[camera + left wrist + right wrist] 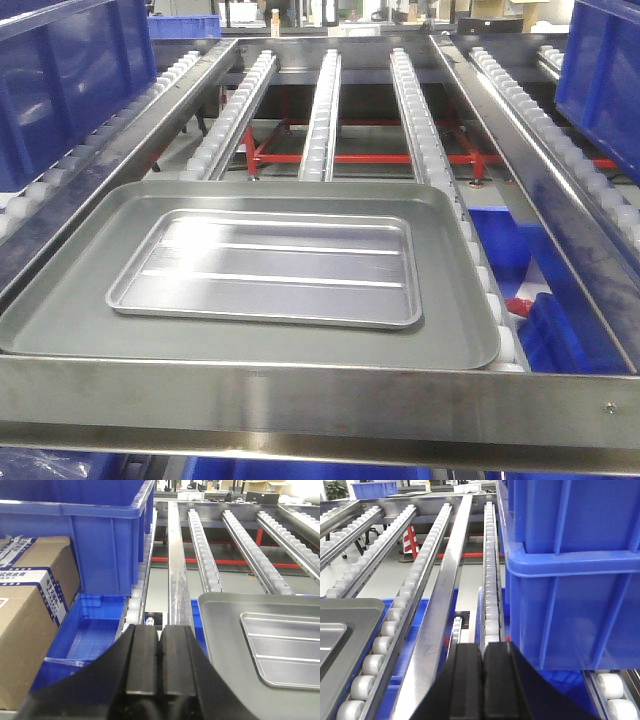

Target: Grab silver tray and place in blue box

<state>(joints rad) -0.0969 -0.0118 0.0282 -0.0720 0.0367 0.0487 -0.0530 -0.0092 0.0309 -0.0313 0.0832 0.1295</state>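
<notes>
**Plainly: silver tray lies in the grey tray, both claws closed and empty**

Here the silver tray point(265, 268) lies flat inside a larger, duller grey tray point(70, 300), at about its middle. Its two ridge lines run across the view. The grey tray rests on the near end of the roller rails point(322, 100), just behind a steel front bar point(320, 400).

The left claw point(160, 640) has its two black fingers point(142, 655) pressed together with nothing between them. It hangs over the rail edge, left of the grey tray and clear of it. The near corner of the silver tray shows low on the right of that wrist view.

The right claw point(483, 652) is likewise closed tight on nothing. It sits right of the trays, with a line of white rollers between it and the grey tray's edge.

A left blue box point(100, 535) stands on the rollers ahead and to the left of the left claw, with cardboard cartons point(30, 610) beside it lower down. A right blue box point(570, 615) stands close on the right claw's right side. Which of the two is the one meant for the tray cannot be told. Both stand well apart from the silver tray.
</notes>
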